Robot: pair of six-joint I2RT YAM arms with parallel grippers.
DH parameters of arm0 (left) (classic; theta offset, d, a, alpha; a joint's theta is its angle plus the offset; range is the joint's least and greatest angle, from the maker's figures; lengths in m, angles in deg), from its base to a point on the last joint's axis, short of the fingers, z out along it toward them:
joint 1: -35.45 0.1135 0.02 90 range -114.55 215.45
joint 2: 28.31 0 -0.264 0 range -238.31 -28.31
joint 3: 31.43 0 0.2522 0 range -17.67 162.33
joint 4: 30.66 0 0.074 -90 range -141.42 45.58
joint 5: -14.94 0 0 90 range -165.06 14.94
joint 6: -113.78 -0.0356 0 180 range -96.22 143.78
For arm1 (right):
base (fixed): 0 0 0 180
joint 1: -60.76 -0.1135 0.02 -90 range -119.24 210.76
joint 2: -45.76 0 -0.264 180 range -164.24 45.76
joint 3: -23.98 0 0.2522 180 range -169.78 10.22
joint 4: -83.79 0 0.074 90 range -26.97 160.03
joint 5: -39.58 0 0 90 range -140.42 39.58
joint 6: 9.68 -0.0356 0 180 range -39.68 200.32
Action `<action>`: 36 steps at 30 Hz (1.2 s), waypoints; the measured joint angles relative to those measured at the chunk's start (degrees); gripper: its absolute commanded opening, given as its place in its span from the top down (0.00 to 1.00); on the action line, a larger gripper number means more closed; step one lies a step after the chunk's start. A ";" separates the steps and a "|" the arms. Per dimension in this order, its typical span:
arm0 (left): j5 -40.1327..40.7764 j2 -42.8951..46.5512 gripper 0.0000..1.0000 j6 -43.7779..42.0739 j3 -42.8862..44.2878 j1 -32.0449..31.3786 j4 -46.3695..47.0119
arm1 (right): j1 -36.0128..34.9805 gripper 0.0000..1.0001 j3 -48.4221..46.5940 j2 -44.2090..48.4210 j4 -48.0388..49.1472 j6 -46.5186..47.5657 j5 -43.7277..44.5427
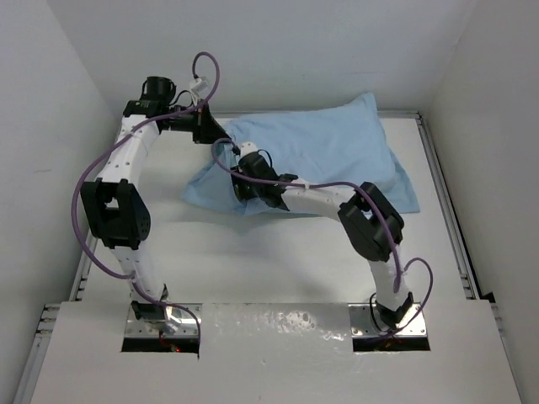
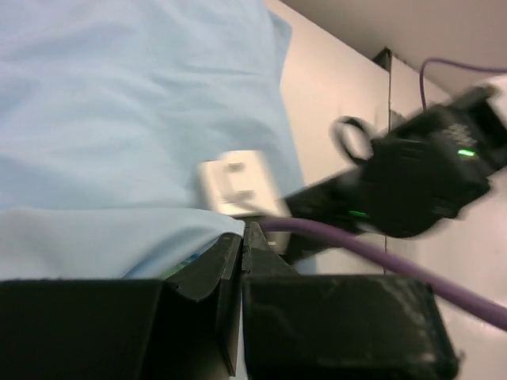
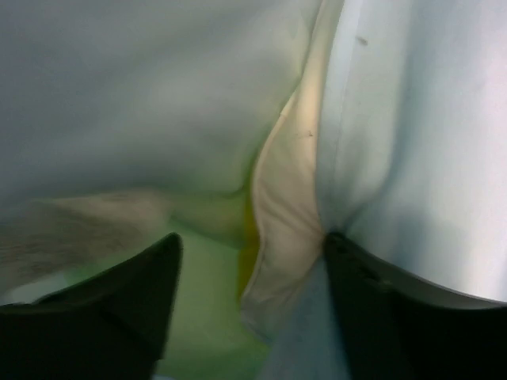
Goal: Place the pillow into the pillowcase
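Now left gripper (image 2: pixel 242 239) pinches the pillowcase (image 1: pixel 337 143); right gripper (image 3: pixel 252 239) gapes against the pillow (image 3: pixel 289 182).

Left arm (image 1: pixel 118 181) reaches up far-left side, elbow bent, wrist turned rightward. Left gripper (image 2: pixel 242 261) fingers pressed together, nipping pillowcase (image 2: pixel 119 103) edge. Right arm (image 1: pixel 324 200) folded low, pointing leftward; right gripper (image 3: pixel 249 317) fingers spread wide (both seen in wrist view).

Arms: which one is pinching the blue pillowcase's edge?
The left arm, whose left fingers are shut on the pillowcase at its far-left corner. The right fingers stand apart, the pillow showing between them.
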 measured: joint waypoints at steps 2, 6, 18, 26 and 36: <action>1.33 0.04 1.00 8.68 -4.13 0.72 9.03 | -1.09 0.05 2.40 3.89 -1.86 0.46 1.68; 1.64 -1.05 1.00 25.49 -9.70 3.65 22.12 | -0.09 0.01 -0.02 14.16 -12.98 4.72 12.26; 19.58 -12.87 0.61 33.00 6.10 8.96 32.87 | 12.90 0.74 -6.03 46.07 -36.11 12.11 18.75; 25.53 -18.91 0.00 23.69 22.16 10.27 21.84 | 52.61 0.06 22.97 42.60 -36.35 5.62 5.42; 37.42 -15.30 0.18 7.61 4.26 18.32 8.17 | 52.98 0.07 33.20 29.42 -29.62 -0.24 -0.79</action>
